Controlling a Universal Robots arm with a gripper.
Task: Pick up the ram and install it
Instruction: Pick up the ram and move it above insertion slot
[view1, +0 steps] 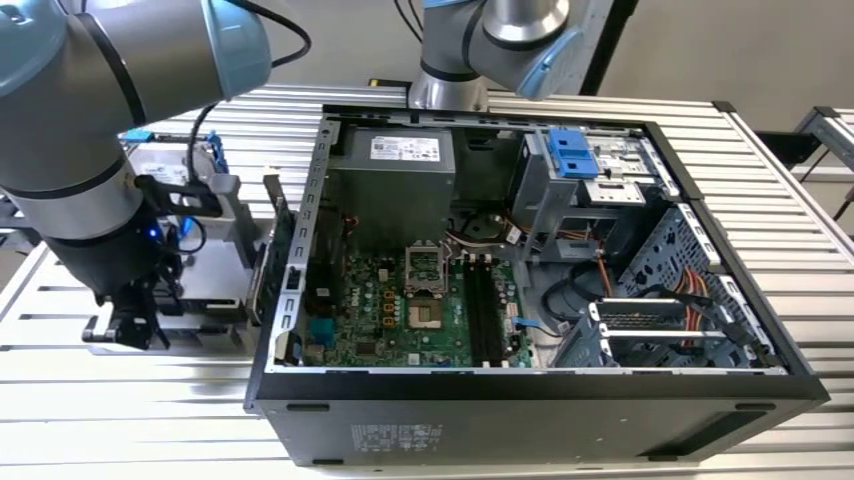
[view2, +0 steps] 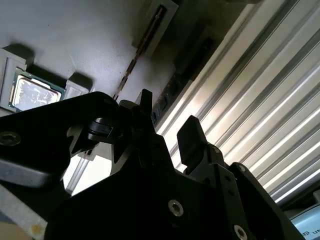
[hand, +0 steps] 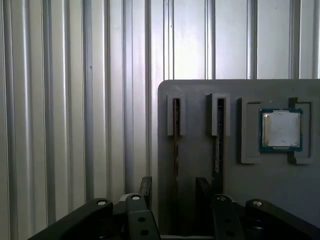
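Plainly, the ram (hand: 176, 135) is seen standing on edge in a narrow slot of the grey tray (hand: 200, 90), not yet lifted. In the second wrist view it is shown as a thin dark strip (view2: 137, 52). The gripper (hand: 174, 186) is spread wide, one finger to each side of the ram's line, and nothing is clasped; whether either finger touches the stick cannot be told. A second dark stick (hand: 218, 135) is set in the neighbouring slot, and a square silver CPU (hand: 281, 129) is seated in a pocket further along the tray. In the exterior view the gripper (view1: 127, 325) is found over the tray, at the exterior view's left of the open computer case (view1: 534, 395), on the slatted metal table (view1: 134, 420). White labels are carried by the power supply (view1: 400, 148) and by the case's outer wall, but their print cannot be read.
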